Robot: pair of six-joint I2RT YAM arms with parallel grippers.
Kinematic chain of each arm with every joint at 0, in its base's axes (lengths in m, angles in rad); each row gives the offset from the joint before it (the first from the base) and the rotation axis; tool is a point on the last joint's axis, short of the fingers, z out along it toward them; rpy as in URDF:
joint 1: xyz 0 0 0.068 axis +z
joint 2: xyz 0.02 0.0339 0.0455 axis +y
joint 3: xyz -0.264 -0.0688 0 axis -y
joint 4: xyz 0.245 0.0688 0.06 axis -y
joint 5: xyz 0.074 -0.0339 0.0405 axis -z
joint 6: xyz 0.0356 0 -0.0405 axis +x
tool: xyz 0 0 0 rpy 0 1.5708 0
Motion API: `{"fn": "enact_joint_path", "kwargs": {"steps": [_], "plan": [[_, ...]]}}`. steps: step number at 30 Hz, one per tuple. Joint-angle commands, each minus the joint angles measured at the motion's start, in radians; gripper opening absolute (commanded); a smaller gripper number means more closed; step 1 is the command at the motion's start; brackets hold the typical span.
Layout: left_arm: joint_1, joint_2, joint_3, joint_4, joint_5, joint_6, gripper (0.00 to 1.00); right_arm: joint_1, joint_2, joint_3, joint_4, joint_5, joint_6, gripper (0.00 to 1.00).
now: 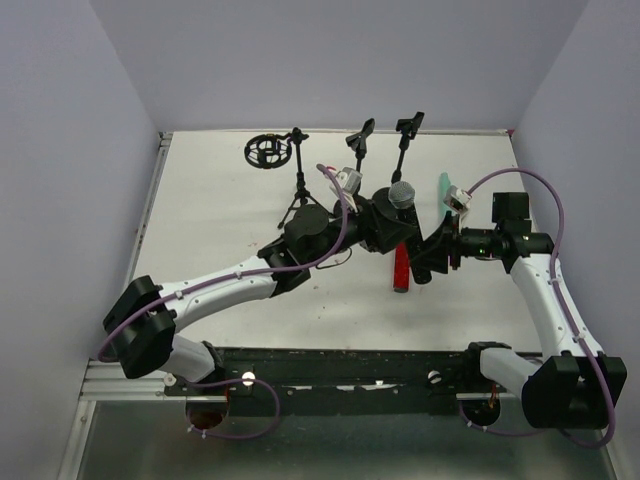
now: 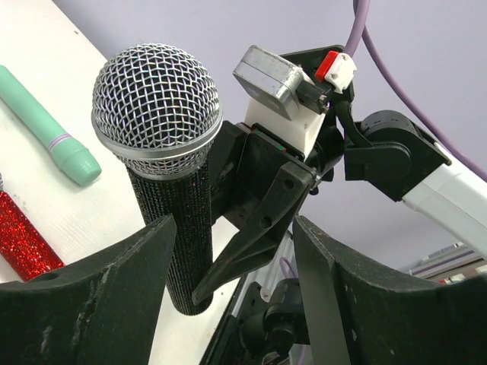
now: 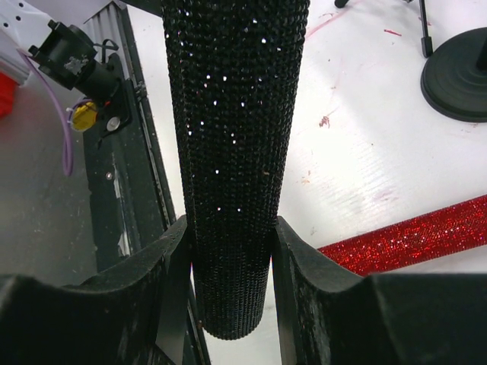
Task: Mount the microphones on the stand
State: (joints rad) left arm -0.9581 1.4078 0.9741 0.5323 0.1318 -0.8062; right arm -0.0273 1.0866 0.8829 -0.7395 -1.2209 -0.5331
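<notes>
My right gripper point(image 3: 232, 255) is shut on the lower body of the black microphone point(image 3: 232, 114) and holds it upright above the table. Its silver mesh head point(image 1: 402, 193) points up, and shows large in the left wrist view point(image 2: 156, 99). My left gripper point(image 2: 236, 304) is open, its fingers point(image 2: 99, 304) close beside the black microphone's body, not closed on it. The red microphone point(image 1: 402, 268) lies on the table below point(image 3: 411, 236). The mint-green microphone point(image 1: 445, 187) lies at the right point(image 2: 46, 125). The stands' clips point(image 1: 362, 135) are at the back.
A tripod stand point(image 1: 298, 185) stands left of centre, with a black ring mount point(image 1: 267, 151) behind it. A round stand base point(image 3: 460, 76) shows in the right wrist view. A black rail point(image 1: 330, 365) runs along the near table edge. Walls close in at the left, right and back.
</notes>
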Motion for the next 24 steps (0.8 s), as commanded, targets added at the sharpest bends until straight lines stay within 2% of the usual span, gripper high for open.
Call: {"fn": "enact_joint_path", "kwargs": {"steps": [1,13,24], "plan": [[-0.007,0.026,0.035,-0.054,-0.066,0.047,0.72,0.017,-0.005,0.011,-0.037,-0.088,-0.041,0.11],[-0.007,0.01,0.086,-0.262,-0.215,0.094,0.76,0.015,-0.001,0.013,-0.041,-0.094,-0.047,0.11],[-0.007,0.049,0.144,-0.209,-0.109,0.082,0.75,0.017,0.004,0.011,-0.044,-0.092,-0.054,0.11]]}}
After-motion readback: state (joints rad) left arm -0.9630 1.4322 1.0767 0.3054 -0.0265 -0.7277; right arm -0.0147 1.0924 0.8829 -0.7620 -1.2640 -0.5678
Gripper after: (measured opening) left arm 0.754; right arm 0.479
